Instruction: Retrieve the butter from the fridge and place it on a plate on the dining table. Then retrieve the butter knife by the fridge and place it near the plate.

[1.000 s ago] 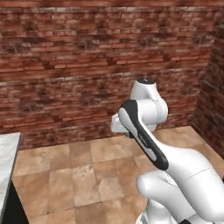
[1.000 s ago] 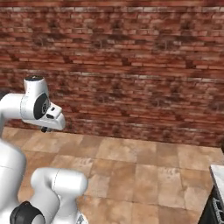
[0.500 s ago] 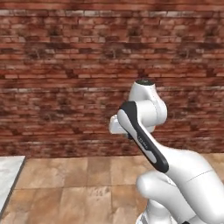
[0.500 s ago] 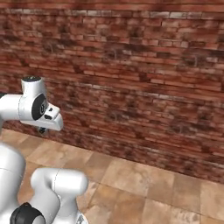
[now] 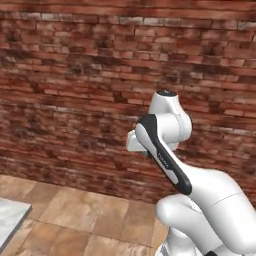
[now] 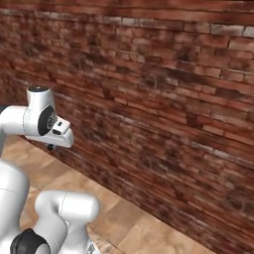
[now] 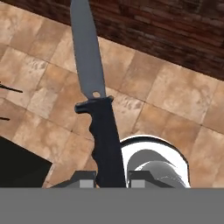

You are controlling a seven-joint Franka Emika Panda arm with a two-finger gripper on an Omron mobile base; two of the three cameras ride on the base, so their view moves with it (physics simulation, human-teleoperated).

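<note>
— Butter knife [image 7: 98, 109] is in the tool [image 7: 112, 179] — handle pinched between the two fingertips [image 7: 83, 179], which are closed down tight on it, blade reaching far out ahead over the tiled floor [image 7: 48, 87].

— So the carry to the plate looks to be the step in hand. Where's the arm [image 5: 170, 150] facing?

— From the base views, at a brick wall [image 5: 75, 75], with a pale slab corner [image 5: 10, 220] low on the left. No plate or dining worktop to be seen, so I'd judge there is driving left to do.

— What could spoil it?

— The grip is near the butt of the handle, and the long blade hangs far out — a sharp turn or a jolt of the base could make it pivot between the tips or slide out. And with the blade sticking ahead, a swing close to the wall or to a worktop edge could knock it loose.

— Anything else?

— If it twists in the grip, setting it down neatly beside the plate gets harder.
</note>
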